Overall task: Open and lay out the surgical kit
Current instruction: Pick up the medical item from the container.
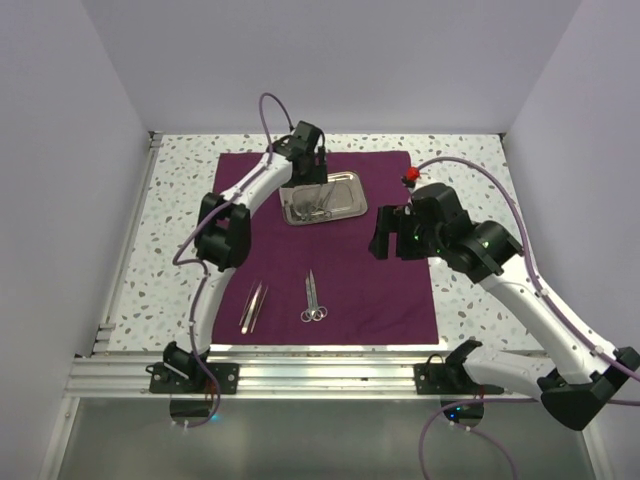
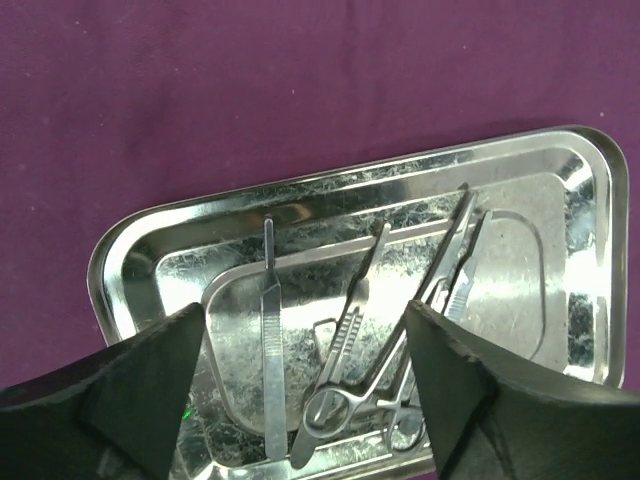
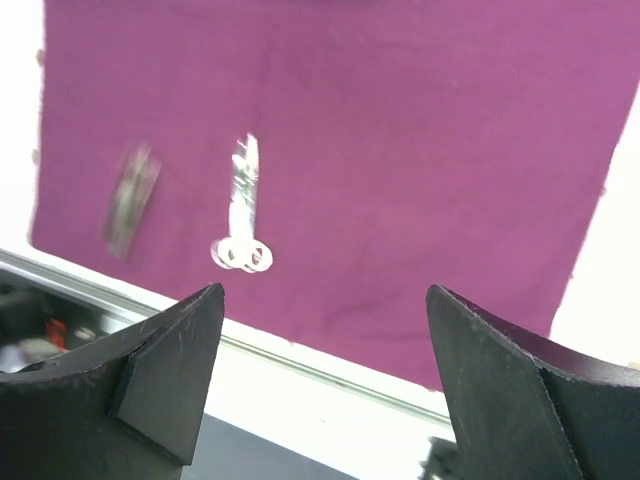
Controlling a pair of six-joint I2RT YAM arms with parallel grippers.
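Observation:
The dark purple cloth (image 1: 380, 290) lies spread flat on the table. The steel tray (image 1: 355, 180) sits on its far middle with several slim instruments in it. My left gripper (image 1: 314, 180) hangs open just above the tray. In the left wrist view its jaws (image 2: 305, 315) stand wide over a flat scalpel handle (image 2: 272, 350) and ring-handled forceps (image 2: 350, 385) inside the tray (image 2: 330, 190). Tweezers (image 1: 253, 305) and scissors (image 1: 314, 298) lie on the near cloth. My right gripper (image 1: 382, 235) is open and empty above the cloth's right part. It (image 3: 325, 295) looks down at the scissors (image 3: 240, 215) and blurred tweezers (image 3: 130, 200).
The speckled table (image 1: 470, 160) shows around the cloth. An aluminium rail (image 1: 320, 375) runs along the near edge, where both arm bases are bolted. White walls close in the left, right and back. A red fitting (image 1: 410, 178) sits on the right arm's cable.

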